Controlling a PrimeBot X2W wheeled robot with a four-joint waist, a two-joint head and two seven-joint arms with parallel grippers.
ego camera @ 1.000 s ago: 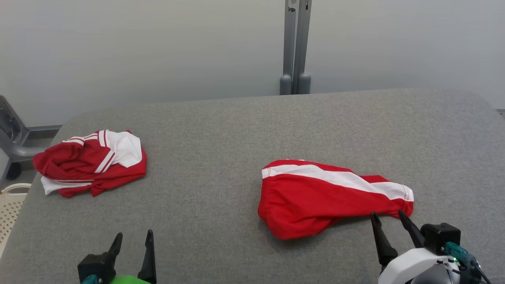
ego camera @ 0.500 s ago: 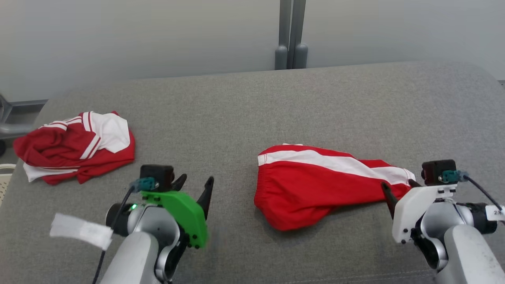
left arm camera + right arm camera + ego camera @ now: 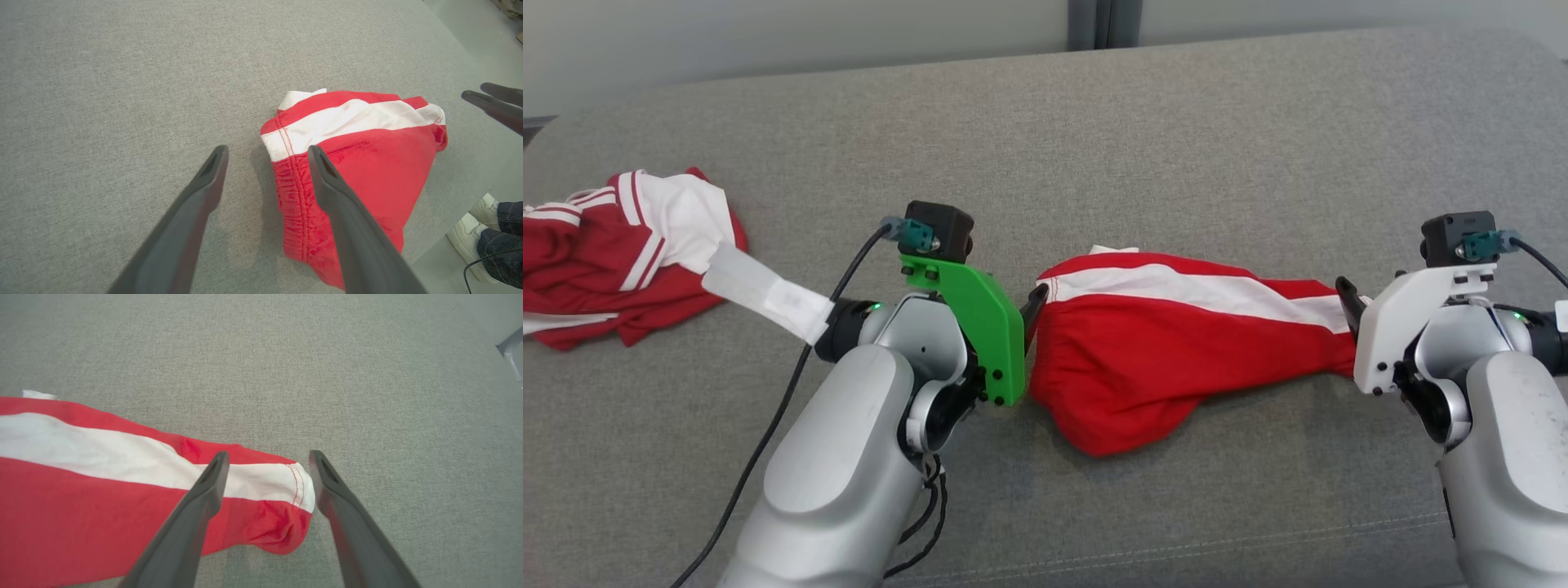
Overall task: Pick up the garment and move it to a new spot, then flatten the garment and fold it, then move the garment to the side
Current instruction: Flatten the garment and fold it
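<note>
Shorts (image 3: 1176, 351) lie bunched on the table (image 3: 1176, 122), left gripper (image 3: 265, 153) at their waistband end, right gripper (image 3: 267, 457) at their hem end, both jaws apart, nothing held; risk: a shallow pinch catches one layer and the shorts slip on lift.

On the table (image 3: 1176, 106), the garment (image 3: 1176, 351) lies between left pincer (image 3: 266, 149) and right pincer (image 3: 268, 454).

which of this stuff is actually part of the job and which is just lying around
Part of the job:
- red shorts with the white stripe
- left end effector, open at the waistband end
- right end effector, open at the leg hem

Just lying about:
- crumpled red and white garment, off to the left
- person's white shoe
</note>
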